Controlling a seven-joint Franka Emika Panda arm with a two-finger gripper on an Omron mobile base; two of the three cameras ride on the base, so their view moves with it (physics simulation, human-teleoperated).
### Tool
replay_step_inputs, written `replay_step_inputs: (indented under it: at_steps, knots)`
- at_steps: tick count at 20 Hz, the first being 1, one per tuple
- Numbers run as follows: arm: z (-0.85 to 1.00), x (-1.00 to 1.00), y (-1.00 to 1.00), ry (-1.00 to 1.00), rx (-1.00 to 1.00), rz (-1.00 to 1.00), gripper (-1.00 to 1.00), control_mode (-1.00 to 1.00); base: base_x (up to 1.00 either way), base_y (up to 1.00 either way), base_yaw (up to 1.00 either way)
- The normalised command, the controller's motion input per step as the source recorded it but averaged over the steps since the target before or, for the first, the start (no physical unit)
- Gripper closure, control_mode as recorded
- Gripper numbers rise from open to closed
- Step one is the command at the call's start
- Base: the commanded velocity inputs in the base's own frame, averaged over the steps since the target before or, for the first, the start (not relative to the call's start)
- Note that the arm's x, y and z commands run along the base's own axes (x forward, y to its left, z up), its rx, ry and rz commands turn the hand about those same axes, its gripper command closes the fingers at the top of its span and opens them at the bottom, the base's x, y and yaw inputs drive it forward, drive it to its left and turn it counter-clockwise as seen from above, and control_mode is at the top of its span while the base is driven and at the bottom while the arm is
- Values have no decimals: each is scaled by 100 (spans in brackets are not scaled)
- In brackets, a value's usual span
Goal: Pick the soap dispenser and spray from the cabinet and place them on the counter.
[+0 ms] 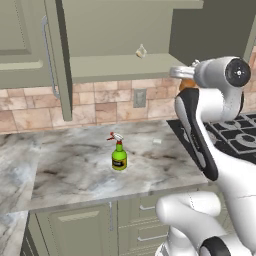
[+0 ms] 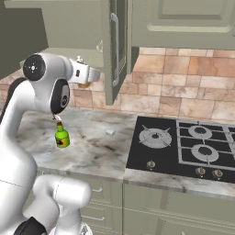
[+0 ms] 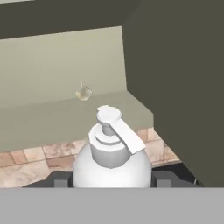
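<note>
Soap dispenser (image 3: 111, 159) with white pump clamped between the jaws, spray (image 1: 119, 156) upright on counter (image 1: 75, 165), yellow label unreadable

Spray (image 1: 119, 157) upright on counter (image 1: 75, 165), well below and left of gripper (image 1: 186, 80). Orange soap dispenser (image 1: 187, 84) at gripper, beside open cabinet (image 1: 120, 65).

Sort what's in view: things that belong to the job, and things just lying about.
Job: soap dispenser in the gripper; spray standing on the counter; open cabinet.

Lying about: stovetop; small clear object on cabinet shelf; wall outlet.
</note>
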Motion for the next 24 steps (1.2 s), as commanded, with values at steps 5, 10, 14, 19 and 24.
replay_step_inputs:
  at_steps: [5, 10, 14, 19, 24]
  knots:
    - [-17, -29, 5, -1, -1, 8, 100, -100, 0, 0, 0]
    - [-14, -29, 0, -6, -1, 7, 100, -100, 0, 0, 0]
    - [-13, -8, 0, -2, -3, 3, 100, -100, 0, 0, 0]
    - [-27, 0, 0, 0, -4, 1, 100, -100, 0, 0, 0]
    - [-35, 0, 5, 0, -5, 2, 100, -100, 0, 0, 0]
